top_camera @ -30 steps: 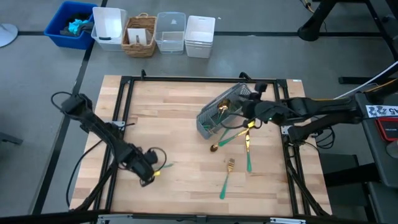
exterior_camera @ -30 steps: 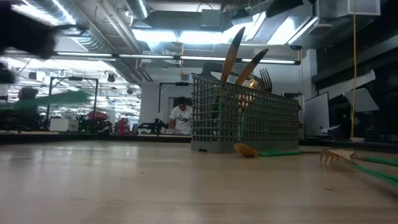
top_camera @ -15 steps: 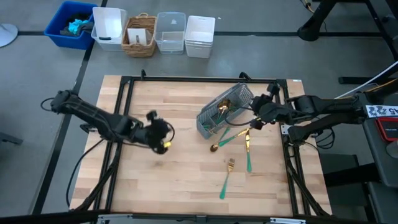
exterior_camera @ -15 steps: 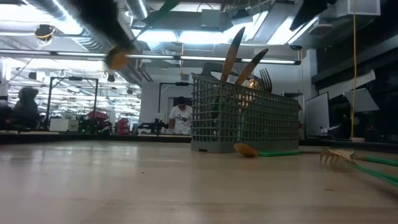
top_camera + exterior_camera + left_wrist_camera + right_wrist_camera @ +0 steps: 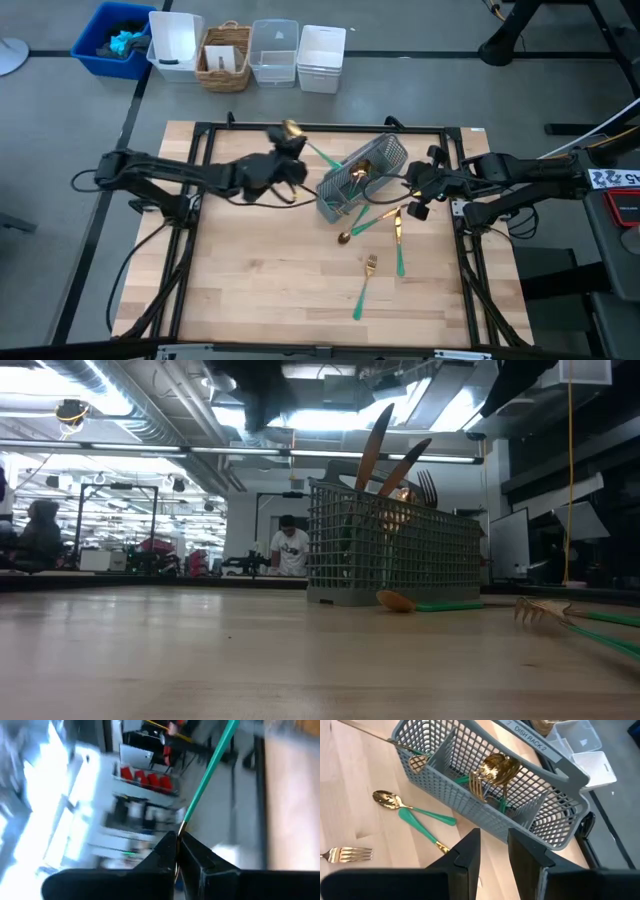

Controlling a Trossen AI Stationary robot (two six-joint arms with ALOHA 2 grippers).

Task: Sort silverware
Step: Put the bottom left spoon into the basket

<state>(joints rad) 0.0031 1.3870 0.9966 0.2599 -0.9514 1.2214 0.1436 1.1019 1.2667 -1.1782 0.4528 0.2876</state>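
Gold-headed, teal-handled spoon [image 5: 303, 143] held aloft just beside the grey wire-mesh caddy's [image 5: 372, 160] far-left corner, clamped at the neck by the left gripper [image 5: 287, 167], fingers [image 5: 165, 851] pinched tight. Caddy holds several gold-and-teal pieces [image 5: 492, 772] upright. Loose on the light wooden table [image 5: 260, 290]: spoon [image 5: 362, 222], knife [image 5: 398, 240], fork [image 5: 363, 286]. Right gripper [image 5: 418, 196] beside caddy's right end, fingers parted, holding nothing.

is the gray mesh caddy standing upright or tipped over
Upright: in the low view the caddy sits flat on the table, utensil heads sticking up.
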